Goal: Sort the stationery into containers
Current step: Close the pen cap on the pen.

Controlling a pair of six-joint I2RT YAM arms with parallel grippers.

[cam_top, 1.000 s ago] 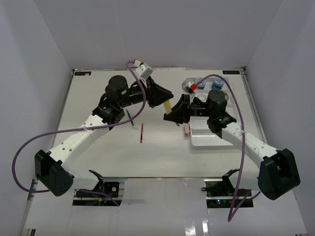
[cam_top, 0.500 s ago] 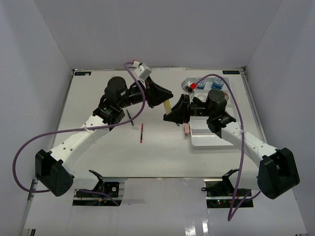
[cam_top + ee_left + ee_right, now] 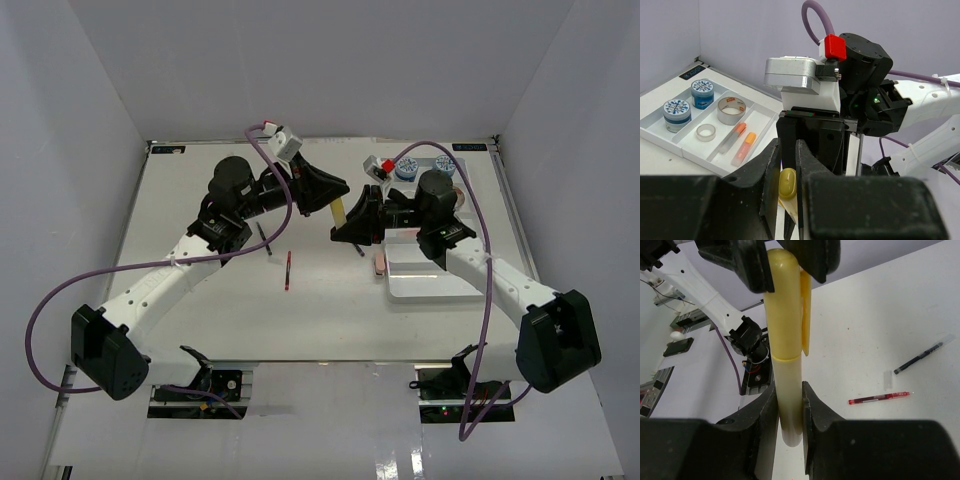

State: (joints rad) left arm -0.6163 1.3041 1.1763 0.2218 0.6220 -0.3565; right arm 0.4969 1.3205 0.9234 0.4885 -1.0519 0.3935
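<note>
Yellow plastic marker with a clipped cap [image 3: 784, 330] is held above the white table [image 3: 330, 315], between both arms. The left gripper [image 3: 788, 161] has its fingers pinching the cap end, and the right gripper [image 3: 790, 402] has its fingers pinching the barrel. The white divided plastic tray [image 3: 432, 288] sits just to the right.
</note>
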